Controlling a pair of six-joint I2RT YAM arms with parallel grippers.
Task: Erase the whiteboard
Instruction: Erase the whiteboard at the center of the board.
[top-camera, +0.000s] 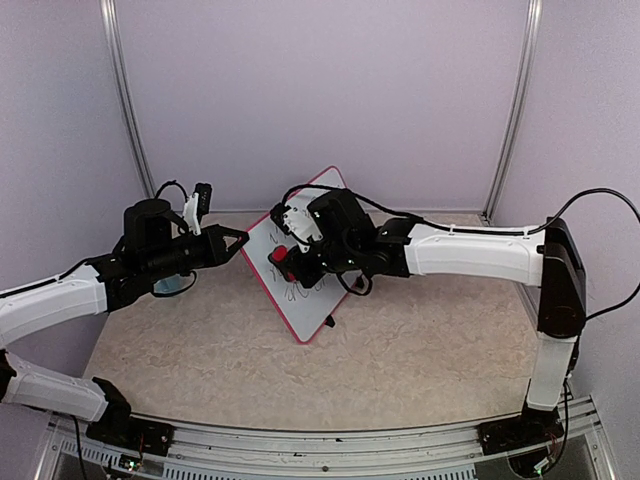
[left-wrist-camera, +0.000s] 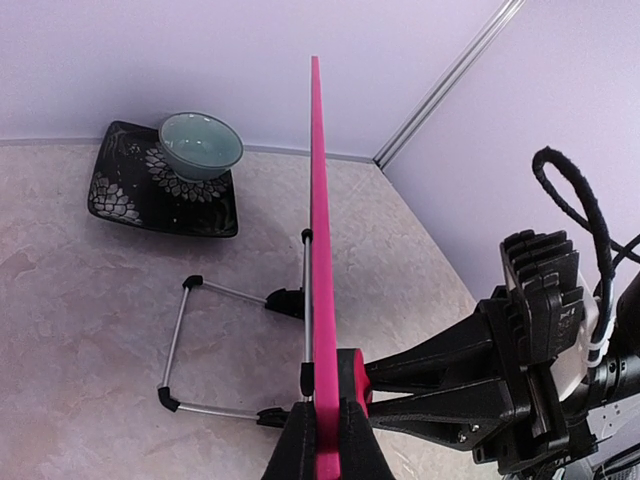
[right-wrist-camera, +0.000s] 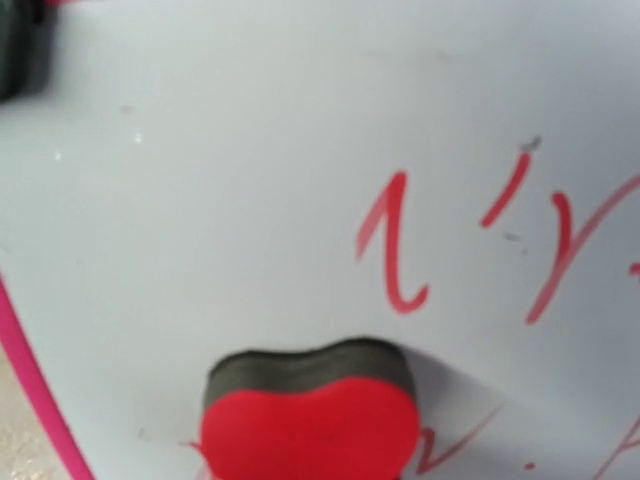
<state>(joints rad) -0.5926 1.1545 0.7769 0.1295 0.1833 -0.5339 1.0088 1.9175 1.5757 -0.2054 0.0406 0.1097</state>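
The whiteboard (top-camera: 300, 305) stands near the middle of the table (top-camera: 430, 340), propped steeply on a thin wire stand (left-wrist-camera: 175, 345) behind it. One corner points up towards the back wall. It is a flat, stiff panel with a smooth, glossy white face (right-wrist-camera: 250, 150) and a slim pink frame (left-wrist-camera: 318, 200) with rounded corners. It looks light, and on such spindly legs it would probably slide or tip under a sideways push, so it needs bracing while it is rubbed. The frame edge is the sensible place to take hold, since the slick face offers no purchase.

The left gripper (top-camera: 238, 240) does just that. Its black fingers (left-wrist-camera: 345, 445) are clamped on either side of the frame's left edge, pinching it firmly.

Red writing (right-wrist-camera: 400, 245) in loose strokes is on the face, so the wiping is not finished.

The right gripper (top-camera: 290, 262) is closed around a small eraser (right-wrist-camera: 305, 425). This is a red heart-shaped block with a dark felt pad, and the pad lies flat against the board just below the strokes. The felt looks soft, so it should glide easily on the gloss.

Further off, on the mottled beige table behind the board, a black patterned plate (left-wrist-camera: 130, 190) carries a pale green bowl (left-wrist-camera: 200, 145), well apart from the work.
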